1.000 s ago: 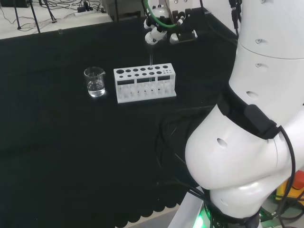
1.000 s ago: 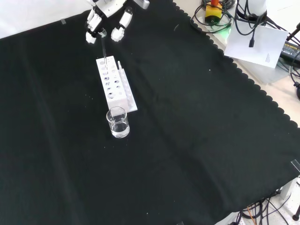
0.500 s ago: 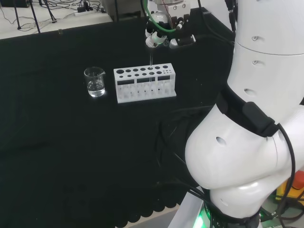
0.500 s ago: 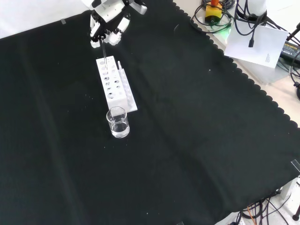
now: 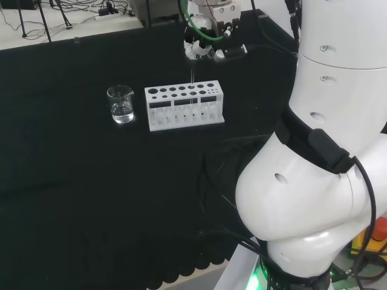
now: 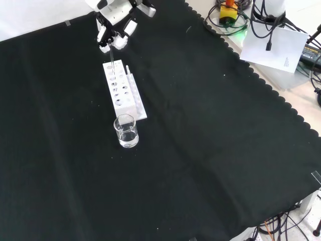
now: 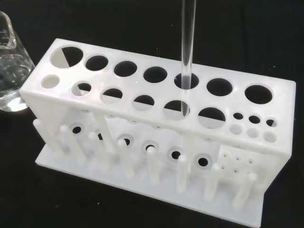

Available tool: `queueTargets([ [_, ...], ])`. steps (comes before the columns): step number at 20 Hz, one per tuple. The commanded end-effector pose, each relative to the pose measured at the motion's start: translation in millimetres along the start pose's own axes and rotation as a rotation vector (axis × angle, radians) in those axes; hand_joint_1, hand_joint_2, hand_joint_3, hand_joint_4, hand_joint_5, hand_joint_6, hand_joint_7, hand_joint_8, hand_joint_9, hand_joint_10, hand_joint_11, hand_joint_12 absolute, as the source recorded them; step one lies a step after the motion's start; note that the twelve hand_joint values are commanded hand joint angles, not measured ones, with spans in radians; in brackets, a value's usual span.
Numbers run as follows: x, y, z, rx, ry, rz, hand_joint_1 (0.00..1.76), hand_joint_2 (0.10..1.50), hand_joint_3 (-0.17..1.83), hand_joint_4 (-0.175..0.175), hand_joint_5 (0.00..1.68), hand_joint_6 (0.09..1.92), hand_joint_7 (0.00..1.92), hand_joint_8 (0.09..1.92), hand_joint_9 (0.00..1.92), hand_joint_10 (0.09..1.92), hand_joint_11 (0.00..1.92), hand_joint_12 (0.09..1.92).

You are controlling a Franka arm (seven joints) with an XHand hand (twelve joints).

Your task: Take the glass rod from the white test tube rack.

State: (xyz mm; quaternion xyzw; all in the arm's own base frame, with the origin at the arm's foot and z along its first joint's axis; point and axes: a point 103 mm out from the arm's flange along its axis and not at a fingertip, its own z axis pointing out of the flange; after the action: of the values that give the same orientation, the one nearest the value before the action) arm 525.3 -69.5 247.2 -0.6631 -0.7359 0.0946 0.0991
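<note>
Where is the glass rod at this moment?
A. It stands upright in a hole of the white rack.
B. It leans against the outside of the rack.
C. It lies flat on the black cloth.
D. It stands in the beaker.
A: in the wrist view the glass rod passes straight down through a hole in the top plate of the white rack, with the hand at its upper end.

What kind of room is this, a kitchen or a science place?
Probably a science lab. A white test tube rack holds a glass rod, a glass beaker with some clear liquid stands beside it, and a robot's hand is at the rod's top.
</note>
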Motion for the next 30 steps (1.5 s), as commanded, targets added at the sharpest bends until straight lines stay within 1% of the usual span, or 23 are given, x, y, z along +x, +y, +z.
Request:
queueTargets([
  [1,-0.2,5.8,3.7,-0.017,-0.004,0.016,1.06,1.25,-0.14,-0.175,0.72,1.03,1.19,1.02,1.51,0.92,1.43,0.98],
  [2,1.6,6.6,1.7,-0.043,0.004,0.019,1.13,1.23,-0.11,-0.175,0.78,1.10,1.10,1.08,1.53,0.93,1.55,0.88],
  [3,2.5,8.0,0.3,-0.062,0.021,0.018,1.18,1.21,-0.09,-0.175,0.82,1.12,1.02,1.13,1.54,0.96,1.60,0.79],
  [5,3.2,9.3,-1.3,-0.113,0.042,0.012,1.24,1.19,-0.10,-0.175,0.88,0.98,1.00,1.23,1.51,1.02,1.60,0.70],
  [7,6.0,9.9,-4.0,-0.185,0.057,-0.013,1.27,1.18,-0.15,-0.175,0.98,0.78,1.03,1.23,1.49,1.02,1.57,0.67],
  [9,11.5,10.4,-8.3,-0.229,0.048,-0.036,1.29,1.17,-0.17,-0.175,1.06,0.64,1.07,1.19,1.50,0.97,1.56,0.65],
  [11,15.7,9.9,-13.1,-0.262,0.044,-0.048,1.29,1.16,-0.17,-0.175,1.09,0.58,1.07,1.19,1.50,0.95,1.56,0.63],
  [12,18.4,8.8,-17.4,-0.289,0.041,-0.056,1.29,1.16,-0.17,-0.175,1.10,0.56,1.07,1.19,1.50,0.94,1.56,0.63],
  [13,21.3,7.2,-22.5,-0.318,0.040,-0.062,1.29,1.16,-0.17,-0.175,1.10,0.55,1.07,1.20,1.51,0.94,1.56,0.63],
  [15,24.6,3.2,-34.4,-0.354,0.044,-0.068,1.29,1.16,-0.17,-0.175,1.12,0.52,1.07,1.20,1.52,0.91,1.57,0.62],
  [18,25.0,-0.2,-49.7,-0.334,0.022,-0.036,1.29,1.16,-0.17,-0.175,1.12,0.50,1.07,1.20,1.53,0.90,1.57,0.62],
  [22,23.1,-6.2,-64.5,-0.308,0.021,-0.026,1.29,1.16,-0.17,-0.175,1.13,0.48,1.07,1.20,1.54,0.87,1.58,0.61],
  [26,22.4,-21.0,-87.6,-0.322,0.023,-0.030,1.29,1.16,-0.17,-0.175,1.14,0.47,1.07,1.20,1.56,0.86,1.60,0.61],
  [27,23.3,-28.9,-101.9,-0.332,0.024,-0.030,1.29,1.16,-0.17,-0.175,1.14,0.46,1.07,1.20,1.56,0.86,1.60,0.61],
  [30,25.6,-37.8,-120.5,-0.350,0.023,-0.032,1.29,1.16,-0.17,-0.175,1.14,0.46,1.07,1.20,1.57,0.85,1.61,0.60],
])
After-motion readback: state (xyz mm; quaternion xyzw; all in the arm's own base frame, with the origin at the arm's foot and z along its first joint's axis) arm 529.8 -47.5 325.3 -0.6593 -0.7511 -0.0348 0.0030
